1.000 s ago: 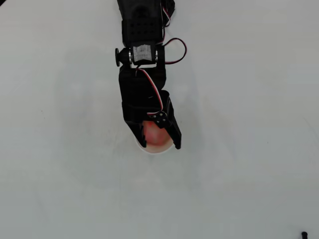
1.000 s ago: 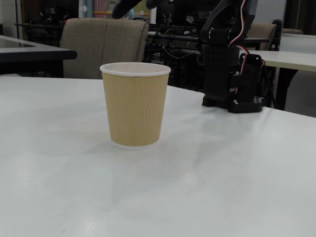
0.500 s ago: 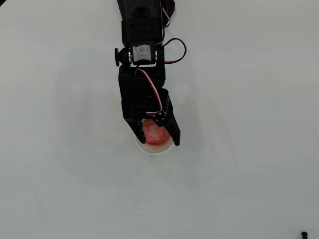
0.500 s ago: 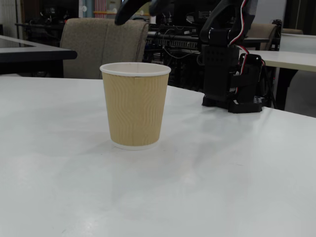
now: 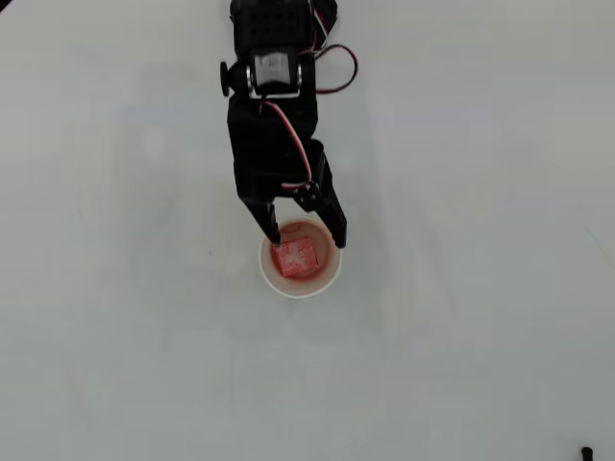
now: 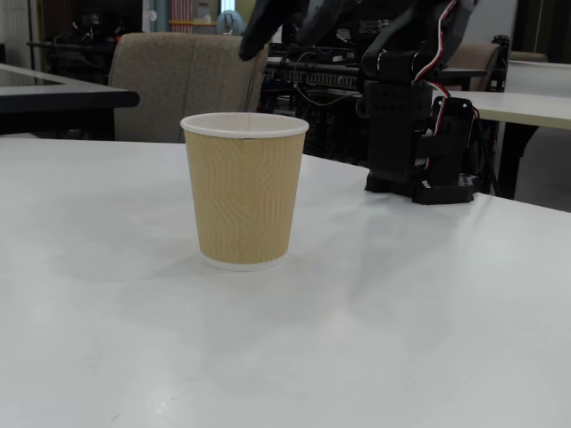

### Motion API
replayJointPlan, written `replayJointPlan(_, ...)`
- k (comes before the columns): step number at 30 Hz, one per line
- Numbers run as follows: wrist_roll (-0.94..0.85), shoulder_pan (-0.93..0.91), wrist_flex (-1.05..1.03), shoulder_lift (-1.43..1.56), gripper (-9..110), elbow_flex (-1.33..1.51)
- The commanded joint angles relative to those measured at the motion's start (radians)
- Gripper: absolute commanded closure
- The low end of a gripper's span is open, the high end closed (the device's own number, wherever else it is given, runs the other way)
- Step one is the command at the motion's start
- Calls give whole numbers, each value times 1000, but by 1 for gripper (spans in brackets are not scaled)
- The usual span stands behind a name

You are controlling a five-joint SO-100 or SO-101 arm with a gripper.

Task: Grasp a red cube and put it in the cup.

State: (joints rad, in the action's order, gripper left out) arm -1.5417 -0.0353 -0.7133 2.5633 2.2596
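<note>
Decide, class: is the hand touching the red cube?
Apart. In the overhead view the red cube lies inside the cup while the open hand sits at the rim; the fixed view shows it raised above the cup.

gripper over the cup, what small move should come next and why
Probably lift the gripper a little and pull it back toward the base. In the overhead view the red cube already lies inside the cup, free of the open fingers, which sit over the cup's rim. The fixed view shows them above the cup, so retreating shouldn't knock it.
</note>
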Motion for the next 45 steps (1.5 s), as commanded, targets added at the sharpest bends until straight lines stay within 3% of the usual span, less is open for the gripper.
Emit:
replayJointPlan(1,6,2,-46,86,74,-5)
replayJointPlan(16,54,78,-135,299,84,192)
replayJointPlan(22,377,155,-109,334,100,224)
replayJointPlan(35,1161,187,-38,408,101,439)
replayJointPlan(45,1249,170,46,512,101,661)
